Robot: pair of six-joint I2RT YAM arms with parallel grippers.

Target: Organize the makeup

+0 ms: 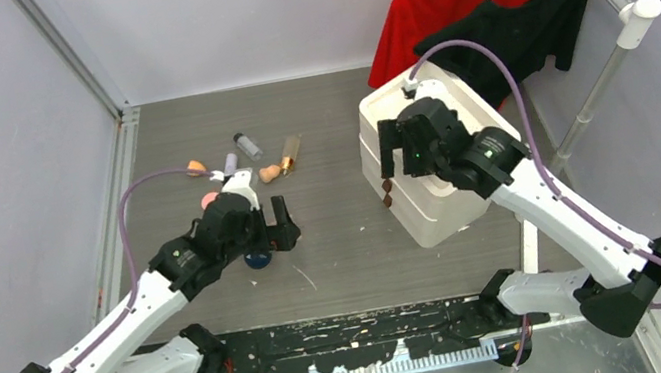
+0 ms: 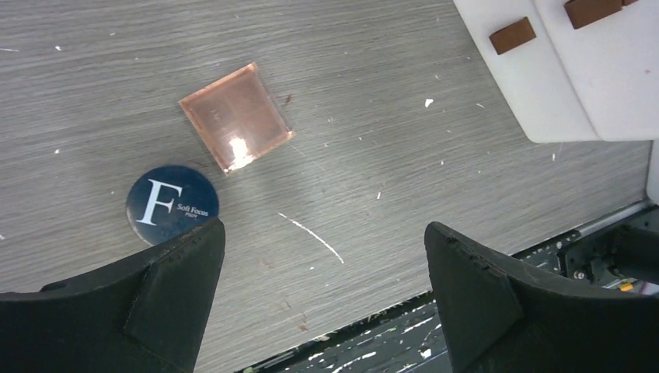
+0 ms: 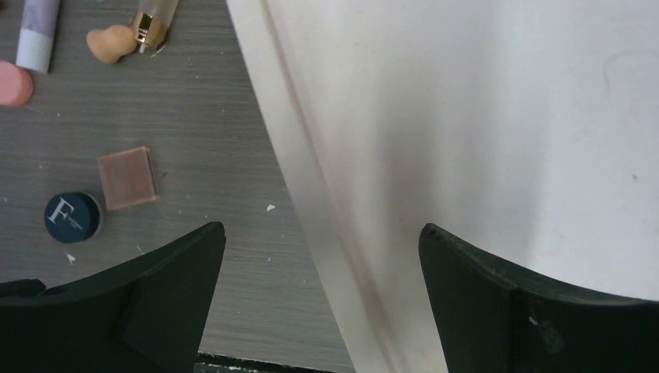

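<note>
Though a white box [image 3: 505, 116] stands near, compact [image 2: 172, 203] and palette [image 2: 236, 116] lie outside.

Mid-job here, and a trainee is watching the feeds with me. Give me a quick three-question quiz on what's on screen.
1. Which letter is printed on the navy compact?
2. True or false: the left gripper is shut on the compact.
3. Over the white box, the right gripper is: A open, B shut, C out of view.

Key: 1 F; 2 false, its jaws stand wide apart and empty; 3 A.
</note>
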